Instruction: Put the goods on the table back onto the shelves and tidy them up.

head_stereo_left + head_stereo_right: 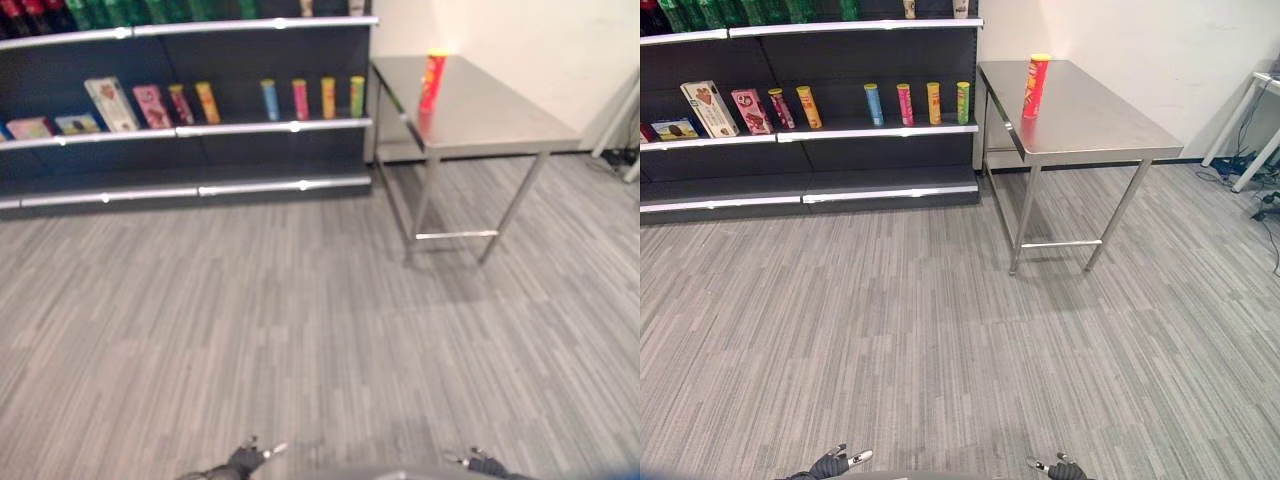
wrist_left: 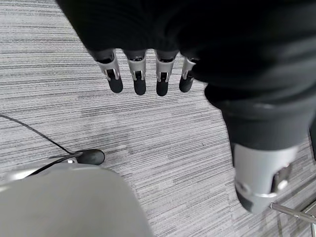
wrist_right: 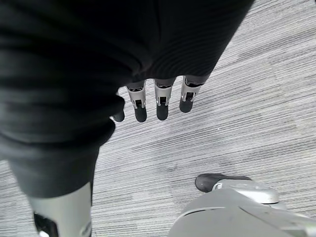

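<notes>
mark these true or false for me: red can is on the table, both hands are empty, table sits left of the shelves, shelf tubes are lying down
1. The red can stands on the table. True.
2. The left hand and right hand hold nothing. True; the fingers hang straight over the floor.
3. The table is left of the shelves. False; it is to their right.
4. The tubes on the shelf lie flat. False; they stand upright.

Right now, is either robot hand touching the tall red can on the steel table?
Apart: the right eye view shows the can far across the floor from both hands.
</notes>
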Robot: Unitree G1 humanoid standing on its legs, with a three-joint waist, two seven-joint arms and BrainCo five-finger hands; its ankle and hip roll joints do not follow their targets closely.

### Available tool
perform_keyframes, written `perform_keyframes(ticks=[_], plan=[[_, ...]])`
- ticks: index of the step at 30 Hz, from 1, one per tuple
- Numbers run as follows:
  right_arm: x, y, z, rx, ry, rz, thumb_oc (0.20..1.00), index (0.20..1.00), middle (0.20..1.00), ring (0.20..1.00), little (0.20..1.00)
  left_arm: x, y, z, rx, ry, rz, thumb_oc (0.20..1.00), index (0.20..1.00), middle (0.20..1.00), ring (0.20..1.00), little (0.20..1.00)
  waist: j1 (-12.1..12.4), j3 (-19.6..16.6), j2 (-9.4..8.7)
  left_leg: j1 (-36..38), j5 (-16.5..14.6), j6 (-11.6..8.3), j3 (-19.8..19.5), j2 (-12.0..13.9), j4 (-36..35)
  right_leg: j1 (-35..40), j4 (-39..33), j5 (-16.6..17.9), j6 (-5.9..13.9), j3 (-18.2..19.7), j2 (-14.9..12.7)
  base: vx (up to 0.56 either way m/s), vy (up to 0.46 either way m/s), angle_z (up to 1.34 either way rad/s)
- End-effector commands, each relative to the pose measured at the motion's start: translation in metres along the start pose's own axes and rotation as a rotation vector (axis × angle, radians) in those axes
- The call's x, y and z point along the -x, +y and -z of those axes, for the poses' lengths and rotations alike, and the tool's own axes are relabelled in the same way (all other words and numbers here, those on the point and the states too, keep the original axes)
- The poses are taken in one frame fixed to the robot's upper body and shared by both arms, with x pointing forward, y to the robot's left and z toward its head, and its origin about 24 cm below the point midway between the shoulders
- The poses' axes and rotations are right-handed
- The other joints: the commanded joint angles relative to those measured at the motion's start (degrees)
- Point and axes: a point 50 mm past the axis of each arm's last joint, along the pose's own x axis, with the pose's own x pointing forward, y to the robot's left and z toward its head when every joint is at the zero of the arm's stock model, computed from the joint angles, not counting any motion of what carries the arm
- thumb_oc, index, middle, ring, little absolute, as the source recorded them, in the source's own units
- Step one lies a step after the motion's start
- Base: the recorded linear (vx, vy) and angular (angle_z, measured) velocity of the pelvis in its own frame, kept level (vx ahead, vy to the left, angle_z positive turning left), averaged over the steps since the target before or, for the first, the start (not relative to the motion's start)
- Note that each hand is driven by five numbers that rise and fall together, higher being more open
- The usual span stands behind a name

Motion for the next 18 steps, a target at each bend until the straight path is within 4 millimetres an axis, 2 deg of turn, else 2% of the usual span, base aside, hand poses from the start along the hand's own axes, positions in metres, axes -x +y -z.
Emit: perform_keyframes(ticks=[1,9,18], plan=[[-0.003,0.010,-0.008,0.079,-0.008,-0.036,1.000,1.000,1.000,1.000,1.000,-0.003,0.002,-0.012,-0.022,-0.027,-0.001,1.000,1.000,1.000,1.000,1.000,-0.1,-1.4,-2.84,1.3,0.5,-3.27,2.1,1.0,-3.1,6.4,-12.0,10.1,6.60,-0.5,-5.6,0.00,0.000,0.00],[-0.002,0.015,-0.002,0.094,0.010,-0.049,1.000,1.000,1.000,1.000,1.000,-0.003,0.006,-0.014,0.036,-0.037,-0.032,1.000,1.000,1.000,1.000,1.000,0.0,-1.5,-3.06,1.3,0.7,-3.22,2.0,1.0,-3.1,6.4,-12.0,10.2,6.56,-0.4,-5.5,0.00,0.000,0.00],[-0.001,0.016,0.005,0.117,0.033,-0.056,1.000,1.000,1.000,1.000,1.000,-0.003,0.002,-0.012,0.015,-0.025,-0.016,1.000,1.000,1.000,1.000,1.000,-0.2,-1.4,-3.09,1.1,0.7,-3.15,2.1,0.9,-3.1,6.1,-12.0,10.4,6.63,-0.2,-5.5,0.00,0.000,0.00]])
